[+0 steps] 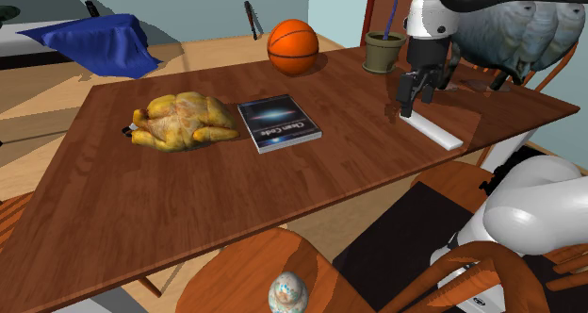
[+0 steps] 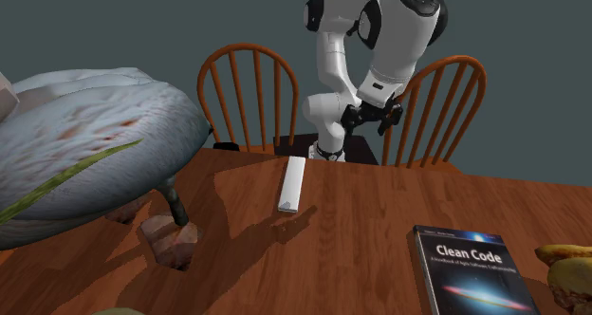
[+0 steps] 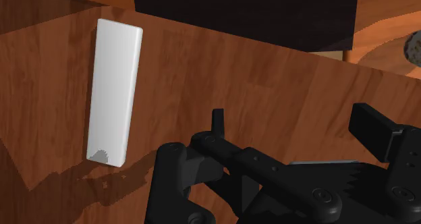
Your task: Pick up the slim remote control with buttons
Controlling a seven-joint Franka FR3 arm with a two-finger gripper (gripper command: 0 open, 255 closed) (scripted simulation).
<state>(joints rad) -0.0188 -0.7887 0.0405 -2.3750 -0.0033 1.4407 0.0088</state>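
White and long, the remote lies flat on the brown wood bench. It is close to the bench edge on the robot's side. I can see no buttons on it.

The black tool hangs just over the bench, near the end of the remote that points away from that edge. In the wrist view the tool is open wide. Its two fingers stand far apart, with bare wood between them, and they hold nothing. The remote sits off to one side of the fingers, not between them, and they do not touch it.

In the second exterior view the remote lies in front of two wooden chairs.

Farther along the bench are a dark book, a yellow roast chicken and an orange ball. A small plant pot stands near the tool.
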